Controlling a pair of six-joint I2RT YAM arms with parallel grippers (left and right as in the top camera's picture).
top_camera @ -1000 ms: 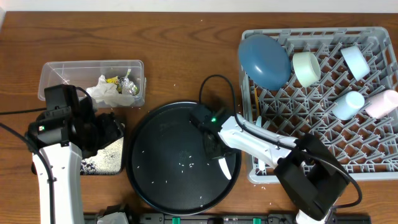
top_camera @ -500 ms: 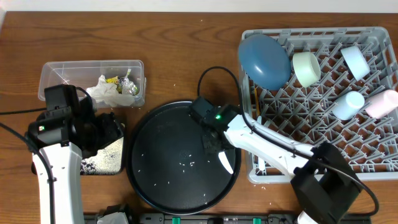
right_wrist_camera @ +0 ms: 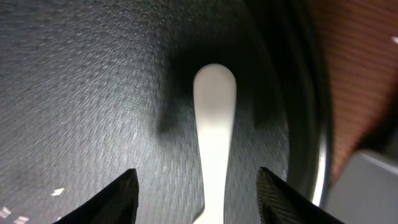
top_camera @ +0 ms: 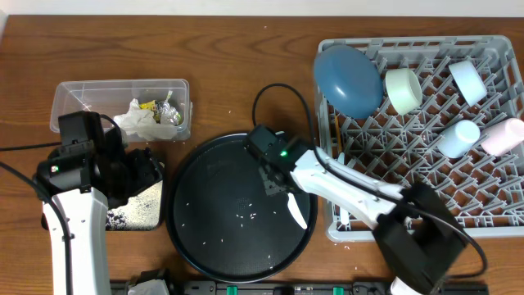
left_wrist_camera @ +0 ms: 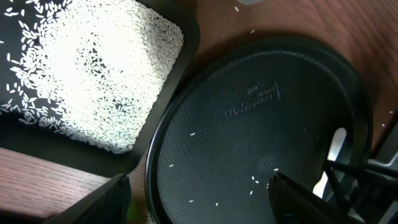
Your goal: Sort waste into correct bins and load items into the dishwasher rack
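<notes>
A white plastic utensil lies flat on the round black tray. In the right wrist view the utensil runs between the spread fingers of my right gripper without touching either. That gripper is open, just above the tray's right half. My left gripper is open and empty over the round tray's left rim, beside the shallow black tray holding a heap of rice. A few rice grains dot the round tray. The clear tub holds tissue and wrappers.
The dishwasher rack at the right holds a dark-blue plate, a pale teal bowl, a light blue bowl, a white cup and a pink cup. My right arm reaches across the rack's front left corner.
My right gripper has gone from shut to open and has shifted a little up and left over the round tray. The white utensil stays on the tray. The left arm has not moved.
</notes>
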